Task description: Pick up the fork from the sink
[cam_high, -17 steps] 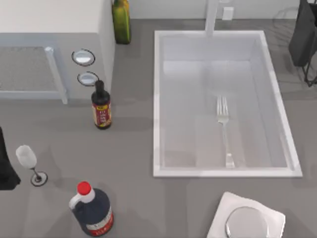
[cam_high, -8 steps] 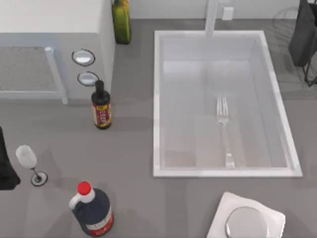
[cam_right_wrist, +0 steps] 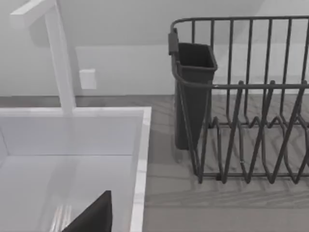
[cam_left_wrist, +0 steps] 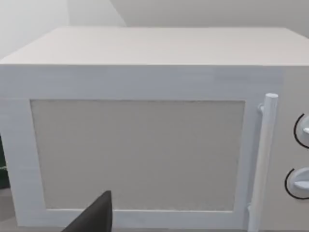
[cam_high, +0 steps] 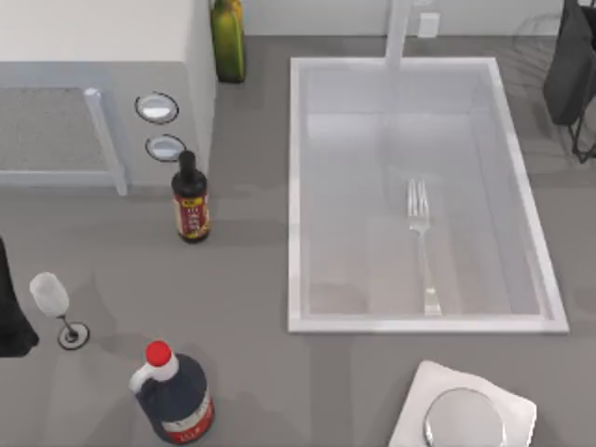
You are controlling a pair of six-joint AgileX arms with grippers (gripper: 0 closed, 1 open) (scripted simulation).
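Fork [cam_high: 421, 244] position: flat on the floor of the sink [cam_high: 296, 186], toward its right half, tines pointing to the far side and handle end close to the near wall. It lies free, touching no other item, so a descent from above looks unobstructed. Its low, flat profile suggests the jaws will need to close across the thin handle close to the basin floor.

Right arm [cam_high: 570, 65]: out of the top view, back from the dish rack [cam_right_wrist: 251, 121] and facing it. Its wrist view looks over the sink's far right corner toward the faucet post [cam_right_wrist: 60, 63]. It is the nearer arm to the fork and is the likely one for the pick. Whether its jaws are spread or pressed together cannot be told.

Left arm [cam_high: 11, 307]: idle at the left edge, facing the microwave [cam_left_wrist: 145, 125]; jaw state likewise cannot be told.

Task status: approach not yet begun.
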